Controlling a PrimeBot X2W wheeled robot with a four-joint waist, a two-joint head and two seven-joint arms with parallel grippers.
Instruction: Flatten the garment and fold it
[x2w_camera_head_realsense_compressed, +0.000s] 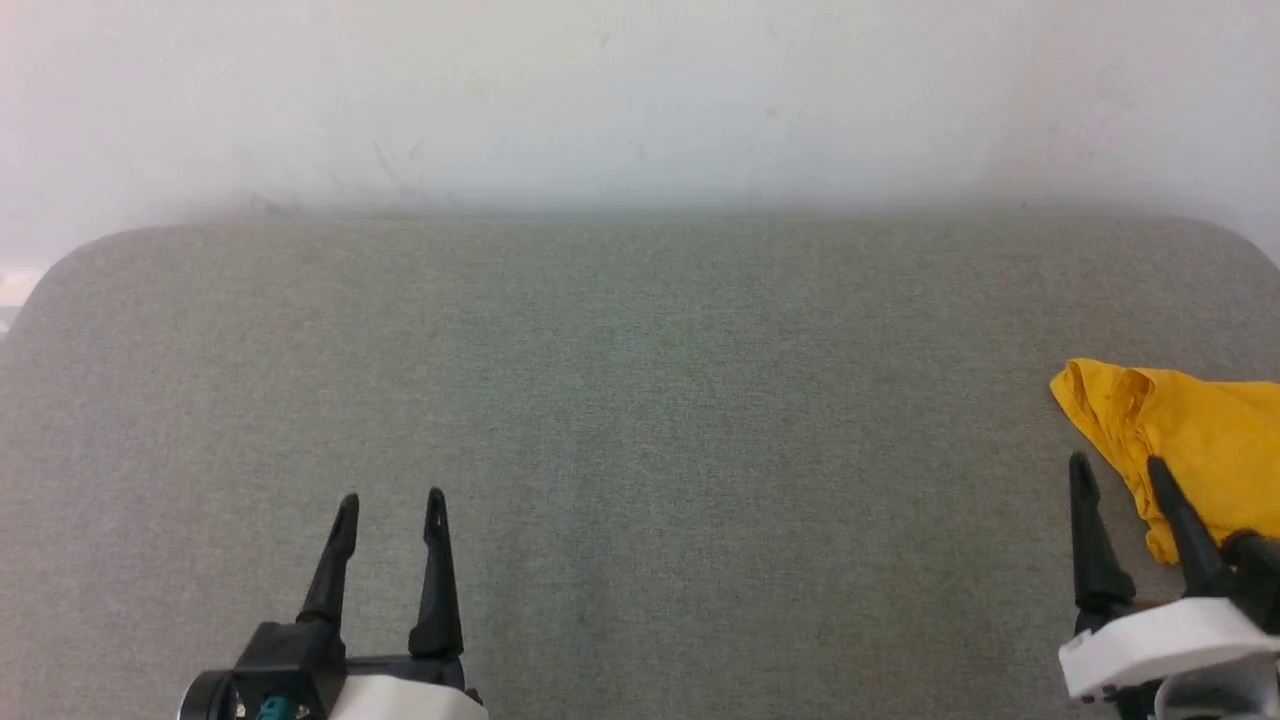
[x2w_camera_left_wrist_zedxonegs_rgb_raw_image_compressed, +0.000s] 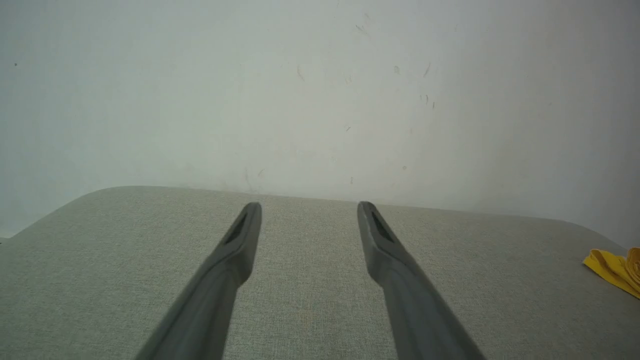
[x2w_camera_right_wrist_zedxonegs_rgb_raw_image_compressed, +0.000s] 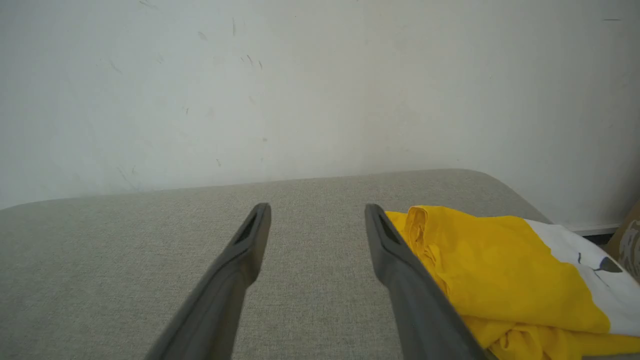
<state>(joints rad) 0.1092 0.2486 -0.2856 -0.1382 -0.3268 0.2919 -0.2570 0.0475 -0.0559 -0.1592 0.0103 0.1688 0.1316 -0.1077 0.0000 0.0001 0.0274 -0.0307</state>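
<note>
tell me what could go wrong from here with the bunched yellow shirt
1. The shirt lies crumpled at the grey pad's right edge; a careless tug might slide it off.
2. Its folds are stacked, so the open right end effector beside it may pinch several layers at once.
3. The open left end effector is far away, so spreading with both could be awkward.

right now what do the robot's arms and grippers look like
The left gripper and right gripper each have two long, black, tapering fingers with a slot-like recess near the tip. They are set in black bases on white wrist shells. A small teal part shows at the left base.
</note>
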